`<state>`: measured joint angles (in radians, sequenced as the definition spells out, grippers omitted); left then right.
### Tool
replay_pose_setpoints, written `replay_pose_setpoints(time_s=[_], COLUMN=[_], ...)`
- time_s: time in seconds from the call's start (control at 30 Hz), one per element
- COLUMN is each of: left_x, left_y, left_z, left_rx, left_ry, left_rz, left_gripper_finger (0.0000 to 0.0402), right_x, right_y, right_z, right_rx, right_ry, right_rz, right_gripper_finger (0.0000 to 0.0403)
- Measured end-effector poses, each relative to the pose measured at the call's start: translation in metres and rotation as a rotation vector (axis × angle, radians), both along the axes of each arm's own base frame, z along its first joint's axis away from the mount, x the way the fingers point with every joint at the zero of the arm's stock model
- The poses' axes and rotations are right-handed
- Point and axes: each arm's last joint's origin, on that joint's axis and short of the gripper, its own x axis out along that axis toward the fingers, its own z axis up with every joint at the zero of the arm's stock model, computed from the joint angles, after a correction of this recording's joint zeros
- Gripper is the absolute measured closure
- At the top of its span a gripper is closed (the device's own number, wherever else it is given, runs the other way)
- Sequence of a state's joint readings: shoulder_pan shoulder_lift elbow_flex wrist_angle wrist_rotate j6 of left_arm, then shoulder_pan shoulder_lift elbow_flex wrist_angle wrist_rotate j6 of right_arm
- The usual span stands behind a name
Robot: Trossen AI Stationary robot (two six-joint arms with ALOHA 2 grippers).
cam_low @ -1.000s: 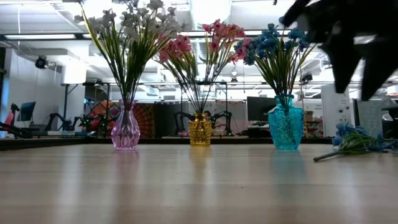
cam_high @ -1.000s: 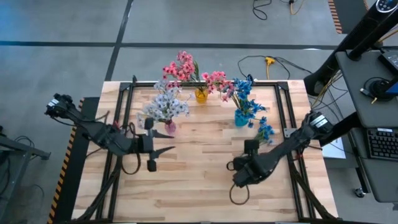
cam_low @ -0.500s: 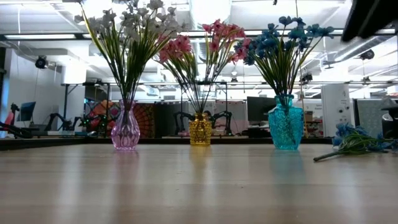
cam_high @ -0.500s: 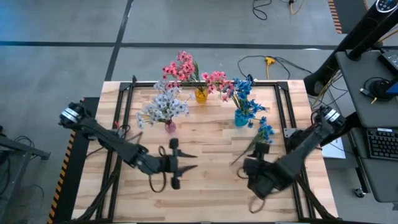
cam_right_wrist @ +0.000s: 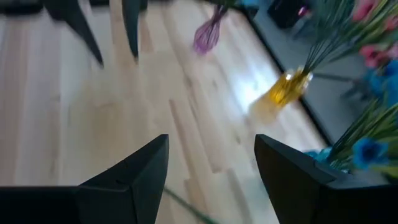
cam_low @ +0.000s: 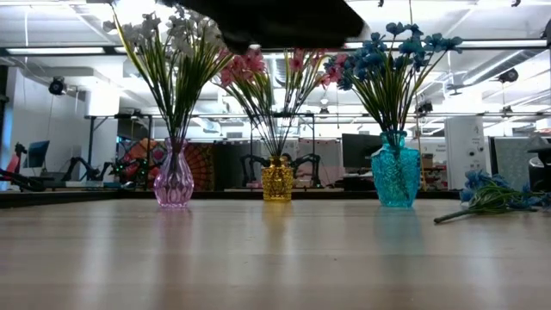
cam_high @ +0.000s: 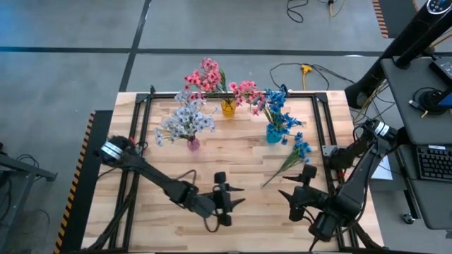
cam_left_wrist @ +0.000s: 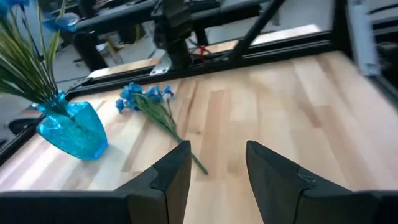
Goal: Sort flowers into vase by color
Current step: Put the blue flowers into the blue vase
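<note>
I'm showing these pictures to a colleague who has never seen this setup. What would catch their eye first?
Three bright bouquets along the table's far side: white-lavender flowers in a pink vase, pink flowers in a yellow vase, blue flowers in a teal vase. One loose blue sprig lies flat on the wood beside the teal vase. Nearer the front, the left hand and right hand face each other, both open and empty.

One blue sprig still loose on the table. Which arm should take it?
Left, probably. The blue sprig lies by the blue vase on the right side; the open, empty left gripper is coming down toward its stem end. The right gripper, also open, is higher above the table.
</note>
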<state>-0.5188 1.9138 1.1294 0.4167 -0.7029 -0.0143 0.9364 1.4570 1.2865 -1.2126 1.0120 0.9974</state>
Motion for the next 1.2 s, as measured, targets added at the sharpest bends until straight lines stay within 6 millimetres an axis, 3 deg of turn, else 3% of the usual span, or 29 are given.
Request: replay_pose_setpoints(time_s=[0.1,0.3,0.6,0.83,1.2], left_x=[0.021,0.058,0.103,0.126,0.141], left_y=[-0.003,-0.01,0.024,0.049,0.089], left_z=[-0.016,-0.027,-0.045,-0.058,-0.099], left_rx=[-0.001,-0.017,-0.114,-0.171,-0.232], left_ry=[0.001,0.031,0.061,0.065,0.133], left_rz=[0.026,0.068,0.088,0.086,0.062], left_gripper_finger=[0.0264,0.0264,0.0263,0.0234,0.0202], right_x=[-0.001,-0.004,-0.025,-0.033,-0.034], right_y=[0.001,0.006,0.025,0.029,0.025], right_z=[0.001,0.002,0.002,0.001,-0.008], right_rx=[-0.038,-0.038,-0.007,-0.013,-0.084], right_ry=[-0.028,-0.052,-0.107,-0.186,-0.23], right_rz=[0.011,0.034,0.111,0.118,0.111], right_gripper_finger=[0.0173,0.0172,0.0169,0.016,0.0154])
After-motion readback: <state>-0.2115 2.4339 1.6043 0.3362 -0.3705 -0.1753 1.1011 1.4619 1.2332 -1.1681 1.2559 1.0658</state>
